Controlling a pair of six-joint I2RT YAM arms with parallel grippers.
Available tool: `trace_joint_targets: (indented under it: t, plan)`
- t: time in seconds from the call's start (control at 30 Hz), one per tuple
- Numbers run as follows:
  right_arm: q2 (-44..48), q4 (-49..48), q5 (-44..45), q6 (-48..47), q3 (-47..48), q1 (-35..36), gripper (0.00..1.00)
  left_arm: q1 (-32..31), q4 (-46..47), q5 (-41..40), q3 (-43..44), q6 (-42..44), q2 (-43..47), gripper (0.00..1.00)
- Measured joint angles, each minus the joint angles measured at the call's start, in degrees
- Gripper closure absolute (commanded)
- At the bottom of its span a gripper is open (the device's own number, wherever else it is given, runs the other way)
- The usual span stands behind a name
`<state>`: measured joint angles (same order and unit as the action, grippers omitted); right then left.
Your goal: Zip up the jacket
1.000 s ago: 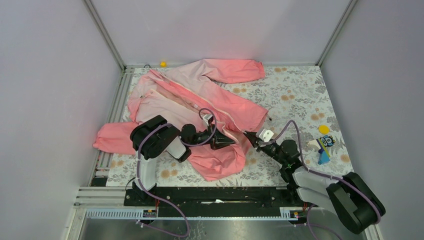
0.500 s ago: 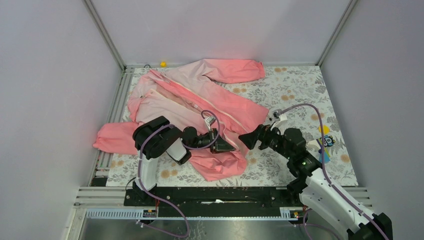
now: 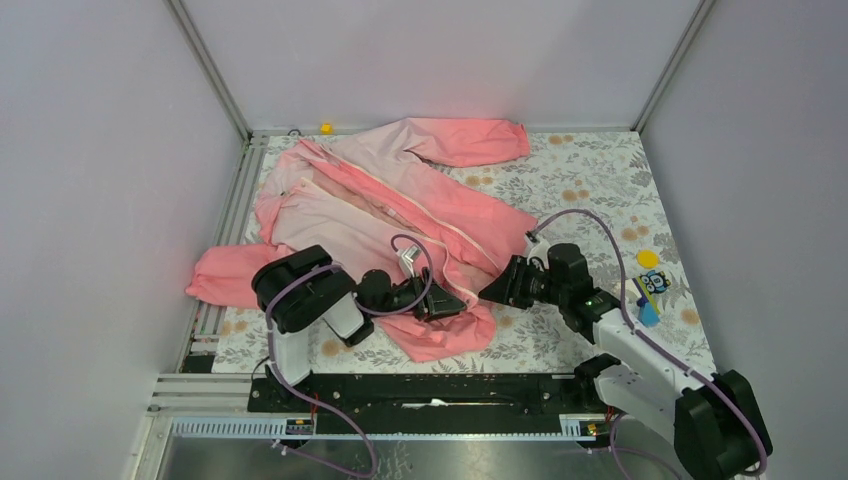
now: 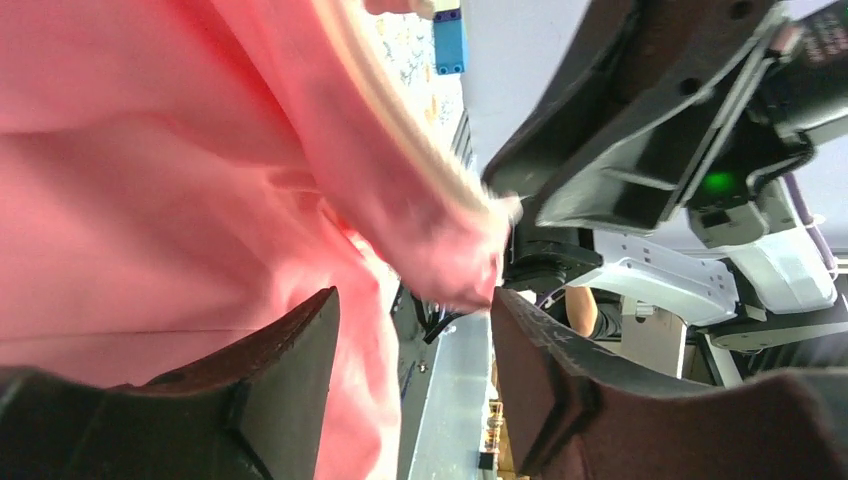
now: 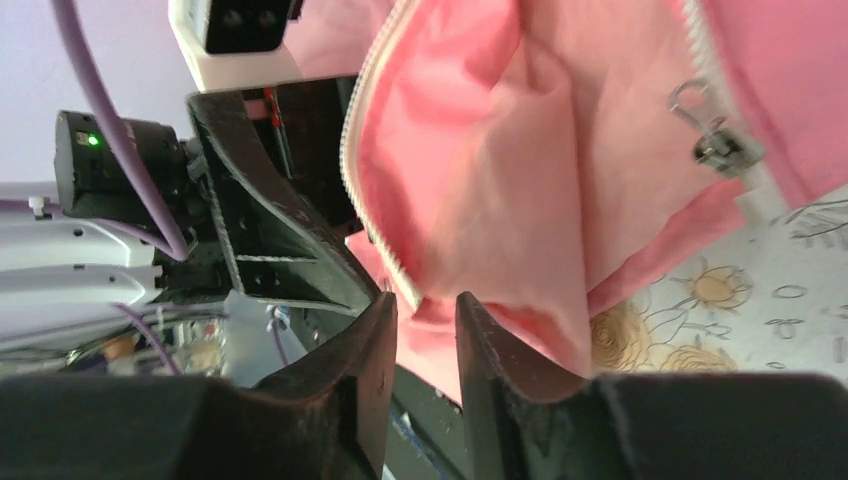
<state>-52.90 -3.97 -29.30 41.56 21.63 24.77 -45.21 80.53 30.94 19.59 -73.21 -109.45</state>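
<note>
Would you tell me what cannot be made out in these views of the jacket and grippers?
- Top view: the jacket hem's zipper ends, hidden under the left gripper and right gripper.
- Right wrist view: whether the right gripper pinches the zipper edge; blurred fabric fills the gap.
- Left wrist view: the hem corner is blurred.

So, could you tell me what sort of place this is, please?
Probably a robot test cell in a lab, not a home: plain pale walls and metal frame rails box in a flowery-clothed table, and two robot arms are bolted at its near edge, over a pink jacket.
</note>
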Motion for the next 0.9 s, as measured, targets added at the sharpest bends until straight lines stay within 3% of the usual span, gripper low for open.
trace_joint_targets:
  t: [0.3, 0.57, 0.73, 0.83, 0.9]
  plan:
    - [-7.1, -12.0, -7.9, 1.9, -5.5, -0.1, 0.91, -4.4, 2.1, -7.7, -0.4, -7.9, 0.9, 0.38]
    - [-7.3, -18.6, -9.0, 4.3, -8.3, -0.1, 0.97, -7.0, 2.8, -14.2, -0.3, -12.7, -0.8, 0.52]
    - [-7.3, -20.5, -9.4, 5.8, -9.2, -0.1, 0.99, -7.0, 2.8, -17.2, -0.2, -13.7, -1.2, 0.69]
    - [-7.5, -20.8, -9.4, 6.1, -9.2, -0.1, 0.91, -7.0, 3.1, -18.0, -0.1, -13.8, -1.6, 0.83]
    - [-7.3, -20.2, -9.2, 6.0, -9.2, -0.1, 0.67, -7.1, 3.3, -18.1, 0.0, -13.8, -1.8, 0.91]
